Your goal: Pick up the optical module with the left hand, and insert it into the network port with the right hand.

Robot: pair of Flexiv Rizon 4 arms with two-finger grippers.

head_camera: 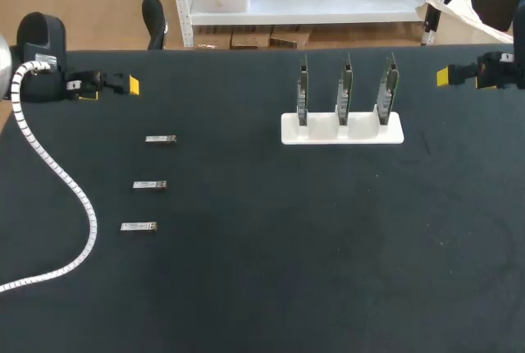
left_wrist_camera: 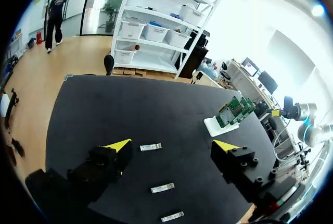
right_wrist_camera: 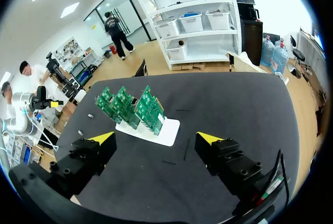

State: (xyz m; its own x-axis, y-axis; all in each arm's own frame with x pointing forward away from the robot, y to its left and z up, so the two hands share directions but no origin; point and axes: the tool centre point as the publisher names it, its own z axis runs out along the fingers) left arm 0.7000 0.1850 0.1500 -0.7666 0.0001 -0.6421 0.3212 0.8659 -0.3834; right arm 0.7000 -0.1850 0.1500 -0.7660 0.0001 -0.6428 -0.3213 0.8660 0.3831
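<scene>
Black table fills most of the head view. Left arm comes in at upper left and sits over the table's far left corner. A white ribbed cable runs from it down the left side and off the lower left edge. Right arm comes in at upper right, over the far right edge. Left gripper has its fingers spread wide with nothing in them, and it hangs clear of the table. Right gripper is the same, spread wide and empty. White base sits upper centre-right in the head view. It holds three green cards upright on edge, side by side with gaps between them. In the right wrist view the base and cards are ahead of the gripper, roughly on its centre line and apart from both fingers. Three modules lie flat on the table at centre-left of the head view, none picked up. They form a loose column, long axes left-right, and each lower one sits a bit further left. The top module is near the left gripper and the column is well apart from the base. In the left wrist view all three lie on the table under and ahead of the open fingers, with none touching a finger.
</scene>
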